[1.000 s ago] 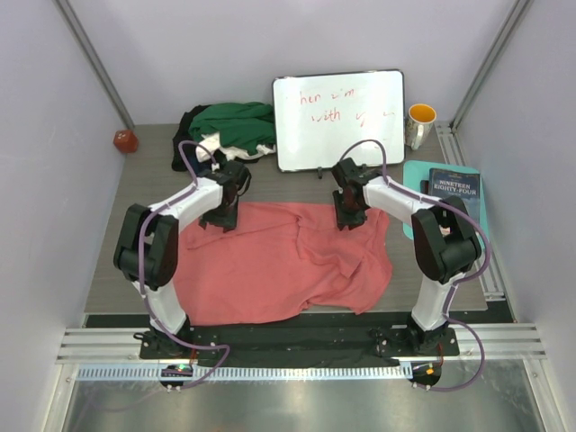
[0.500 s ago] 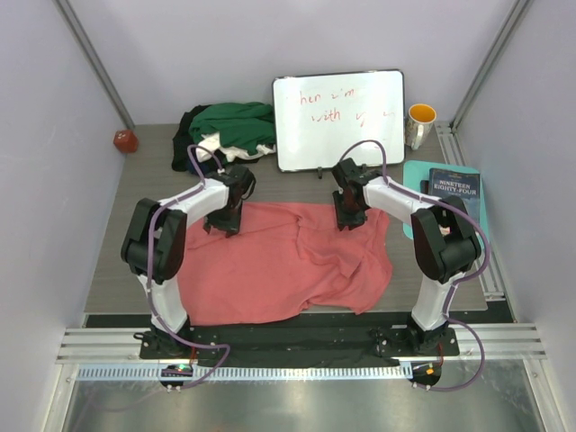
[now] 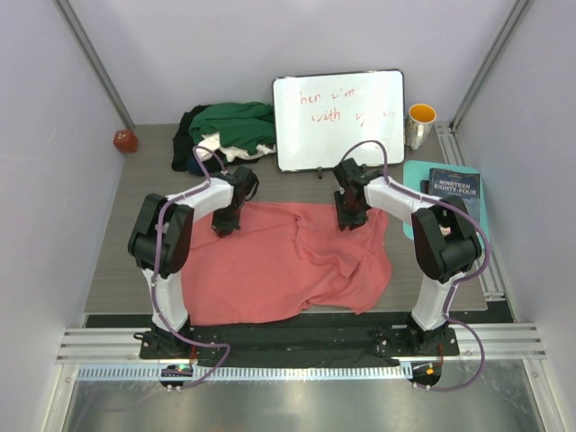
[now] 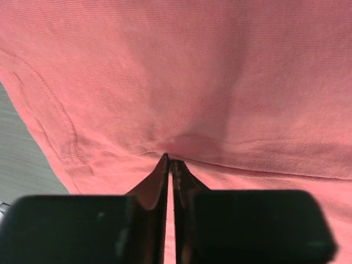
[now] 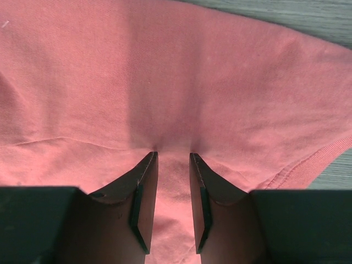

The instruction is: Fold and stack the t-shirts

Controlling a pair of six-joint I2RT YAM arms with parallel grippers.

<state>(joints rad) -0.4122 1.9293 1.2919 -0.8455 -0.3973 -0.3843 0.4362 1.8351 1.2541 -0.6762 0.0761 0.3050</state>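
Counting over my bench (image 3: 135, 207), I found two tools, four shirts, and one each of whiteboard, mug, book, mat and red lump.

The salmon-pink t-shirt (image 3: 279, 265) lay spread in front of the whiteboard (image 3: 340, 119). It was soft, fine-knit cloth, rumpled into long folds, with a stitched hem along its edge. My left tool (image 4: 169, 162) was clenched on the shirt's far edge, in front of the whiteboard's left corner. Its dark, wedge-shaped fingers were pressed almost together, with a small pucker of pink cloth nipped at their tips. My right tool (image 5: 173, 157) sat on the same far edge, in front of the whiteboard's middle. Its two tapering fingers stood a little apart with pink cloth filling the gap, and creases drew in toward the tips, but it was not yet grasping the shirt.

Three more shirts were heaped just left of the whiteboard. The dark green shirt (image 3: 236, 124) was crumpled on top, the white shirt (image 3: 211, 144) peeked from under it, and the black shirt (image 3: 186, 148) lay at the heap's left side.

The whiteboard was a flat rectangle with red scrawl on it. Just right of it stood a mug (image 3: 420, 124) with a yellow inside. Further right and nearer lay a dark book (image 3: 453, 187) on a teal mat (image 3: 416, 180). The red lump (image 3: 125, 140) sat far to the whiteboard's left, and the bench showed a grey wood grain.
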